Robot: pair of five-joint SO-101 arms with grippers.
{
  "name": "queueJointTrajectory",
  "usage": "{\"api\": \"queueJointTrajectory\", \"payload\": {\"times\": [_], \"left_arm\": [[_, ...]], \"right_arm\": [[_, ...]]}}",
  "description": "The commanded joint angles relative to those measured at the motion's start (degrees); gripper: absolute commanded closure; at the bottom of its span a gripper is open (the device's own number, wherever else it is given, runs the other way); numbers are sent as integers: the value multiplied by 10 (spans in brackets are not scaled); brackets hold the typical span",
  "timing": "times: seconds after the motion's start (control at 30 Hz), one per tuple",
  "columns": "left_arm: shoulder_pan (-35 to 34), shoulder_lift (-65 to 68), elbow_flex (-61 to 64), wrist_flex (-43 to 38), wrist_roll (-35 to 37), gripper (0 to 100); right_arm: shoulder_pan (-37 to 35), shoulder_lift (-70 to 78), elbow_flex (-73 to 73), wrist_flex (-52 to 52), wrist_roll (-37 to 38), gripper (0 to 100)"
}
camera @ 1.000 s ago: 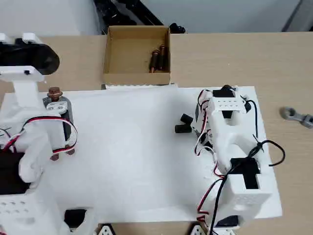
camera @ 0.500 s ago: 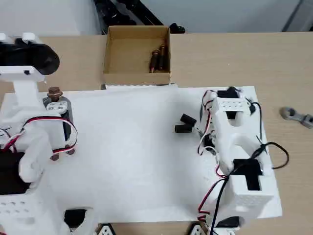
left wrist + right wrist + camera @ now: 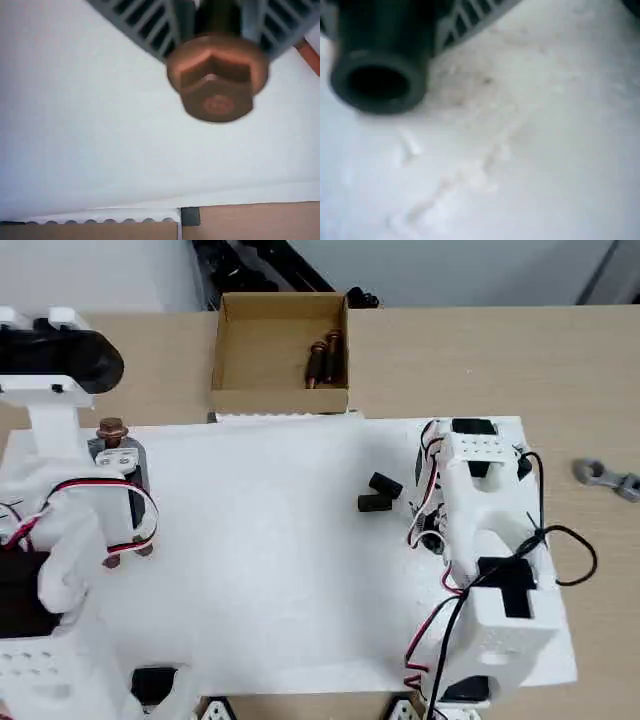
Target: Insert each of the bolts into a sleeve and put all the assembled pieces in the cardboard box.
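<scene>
We see the right arm [image 3: 478,490] has swung sideways, away from the loose sleeves [image 3: 374,504]. Its wrist has perhaps turned slightly too.

Open white mat [image 3: 250,540] between the arms, two black sleeves [image 3: 374,503] apparently just beside right arm [image 3: 480,510]

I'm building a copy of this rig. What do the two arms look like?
Both the left arm and right arm are blocky white plastic shells with black motor blocks at the joints. Loose red, white and black cables loop along each. The fingers are dark grey with ribbed faces.
</scene>
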Motion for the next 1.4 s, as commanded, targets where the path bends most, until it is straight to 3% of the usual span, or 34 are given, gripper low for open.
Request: {"api": "queueJointTrajectory", "payload": {"times": [0.0,0.43,0.77,1.0,1.23,1.37], "left_arm": [[0,-11,-2,-11,-4,994],[1,-11,-2,-46,-2,994],[4,-9,-2,-104,-2,994],[7,-8,-1,-172,-2,994],[108,-8,38,-183,-2,994],[150,-11,70,-238,-2,994]], "right_arm": [[-1,-51,-24,22,47,981],[-80,-459,-33,36,259,981],[-103,-715,-23,36,303,994],[-192,-889,144,-7,338,994],[-222,-1104,432,-206,395,994],[-243,-1193,567,-310,425,994]]}}
